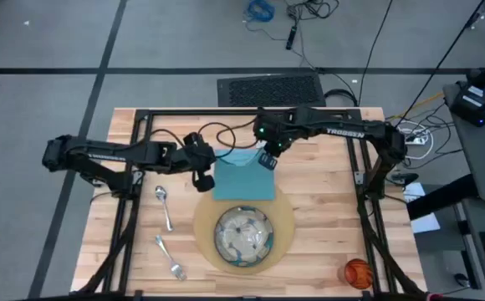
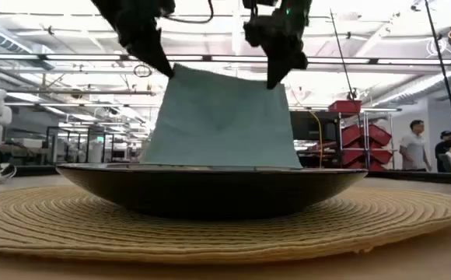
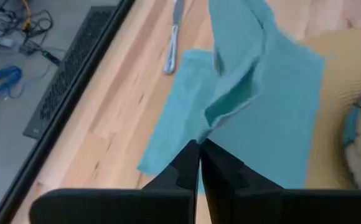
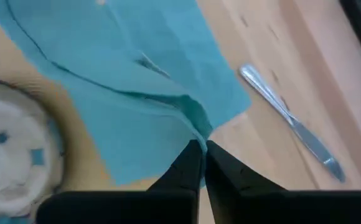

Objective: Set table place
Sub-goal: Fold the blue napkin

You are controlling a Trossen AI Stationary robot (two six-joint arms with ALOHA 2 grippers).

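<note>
Napkin (image 1: 242, 178) position: centre of the high view, slightly above middle, hanging between the two arms, with its lower edge reaching the upper rim of the placemat (image 1: 286, 234). In the low view the teal cloth hangs as a sheet behind the dish (image 2: 210, 190), held up by its two top corners.

Left gripper (image 1: 202, 171): at the napkin's left corner. Its wrist view shows the jaws clenched on a fold of cloth. Right gripper (image 1: 268, 159): at the napkin's right corner, jaws likewise clenched on the cloth edge. The held edge runs left to right across the frame, so both arms bear the load equally, and any lowering or shifting of the cloth likely requires them to travel together.

Surrounding items:
- Dish (image 1: 243, 237) sits centred on the placemat, directly below the napkin in the high view.
- Knife (image 4: 291, 122) lies on the surface just beyond the napkin's far edge, near the right gripper; it is probably the closest obstruction if the cloth is laid flat there.
- Spoon (image 1: 164, 205) and fork (image 1: 168, 257) lie at lower left, well apart from the cloth.
- Orange cup (image 1: 358, 272) stands at lower right of the surface (image 1: 334, 209), well apart.
</note>
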